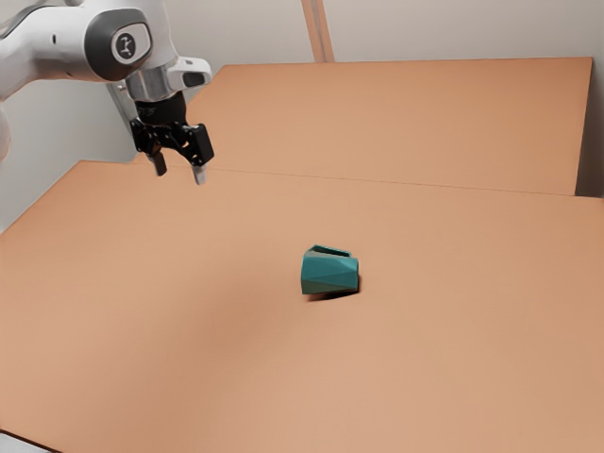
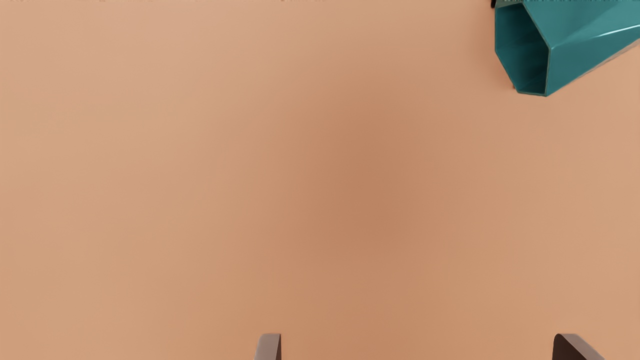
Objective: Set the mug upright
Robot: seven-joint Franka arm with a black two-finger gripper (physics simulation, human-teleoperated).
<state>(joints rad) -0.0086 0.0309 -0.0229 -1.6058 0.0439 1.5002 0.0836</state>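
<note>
Have glossy, faceted teal mug (image 1: 329, 274) lying on its side, not upright; need to grasp, right and release it with black two-finger gripper (image 1: 179, 176), spread wide, empty.

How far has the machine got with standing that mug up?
Nothing looks finished: the mug lies on its side on the table. Nothing is in hand either, as the claw hangs open, away from it. With the mug tipped over, what's left is reaching, gripping, righting and releasing it.

The arm (image 1: 52, 52) bears a round emblem (image 1: 125, 45), no readable text.
</note>
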